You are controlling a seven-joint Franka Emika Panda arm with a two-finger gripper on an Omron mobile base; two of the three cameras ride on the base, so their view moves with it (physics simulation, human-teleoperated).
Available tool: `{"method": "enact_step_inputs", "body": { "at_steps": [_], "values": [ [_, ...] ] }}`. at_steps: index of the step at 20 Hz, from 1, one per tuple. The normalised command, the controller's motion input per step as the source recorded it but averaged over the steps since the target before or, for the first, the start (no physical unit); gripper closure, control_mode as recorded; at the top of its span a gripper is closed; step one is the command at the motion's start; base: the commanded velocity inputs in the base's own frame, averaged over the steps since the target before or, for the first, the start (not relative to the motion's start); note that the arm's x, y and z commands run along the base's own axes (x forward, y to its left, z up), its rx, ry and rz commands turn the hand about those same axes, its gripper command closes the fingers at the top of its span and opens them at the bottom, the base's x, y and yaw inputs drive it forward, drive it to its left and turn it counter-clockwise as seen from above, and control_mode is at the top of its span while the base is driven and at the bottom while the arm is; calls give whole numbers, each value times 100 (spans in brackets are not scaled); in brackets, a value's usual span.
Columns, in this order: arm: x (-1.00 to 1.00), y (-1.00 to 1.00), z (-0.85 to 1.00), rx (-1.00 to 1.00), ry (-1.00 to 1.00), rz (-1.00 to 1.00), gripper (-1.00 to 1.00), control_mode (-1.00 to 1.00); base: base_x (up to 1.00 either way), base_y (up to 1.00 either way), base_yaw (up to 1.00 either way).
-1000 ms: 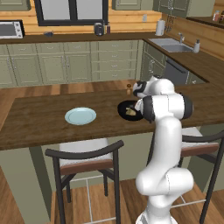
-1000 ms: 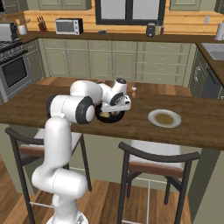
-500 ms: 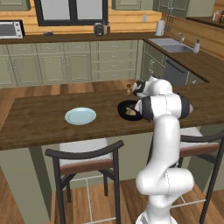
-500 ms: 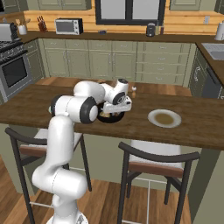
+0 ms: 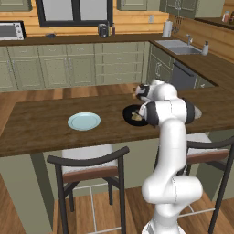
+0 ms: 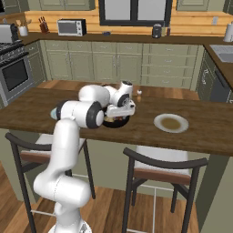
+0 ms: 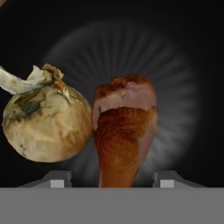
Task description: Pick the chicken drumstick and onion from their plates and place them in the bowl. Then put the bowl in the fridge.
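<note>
Black bowl (image 7: 192, 52): reddish-brown drumstick (image 7: 124, 131) (onion (image 7: 46, 127) beside) between spread claw (image 7: 109, 179).

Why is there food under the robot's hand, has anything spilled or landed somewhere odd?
Nothing stands out. The chicken drumstick and onion lie side by side inside the black bowl, nothing spilled around it.

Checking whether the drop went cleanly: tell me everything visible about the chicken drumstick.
The chicken drumstick is reddish-brown, glossy like roasted skin, with its thicker, paler end pointing away from the hand camera. It lies inside the black bowl, next to the onion. The gripper fingertips stand apart on either side of its narrow end, not clamping it.
</note>
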Motion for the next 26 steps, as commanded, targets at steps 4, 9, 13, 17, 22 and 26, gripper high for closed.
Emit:
{"method": "enact_step_inputs", "body": {
  "at_steps": [4, 9, 13, 17, 22, 26],
  "values": [
    [11, 1, 0, 0, 8, 5, -100, -100, 0, 0, 0],
    [0, 0, 24, 0, 4, 1, -100, -100, 0, 0, 0],
    [0, 0, 26, 1, 3, 0, -100, -100, 0, 0, 0],
    [-38, 9, 29, 4, 3, 0, -100, -100, 0, 0, 0],
    [-53, 65, 12, -2, 3, 12, -100, -100, 0, 0, 0],
    [-44, 70, -1, -13, 1, 21, -100, -100, 0, 0, 0]
  ]
}}
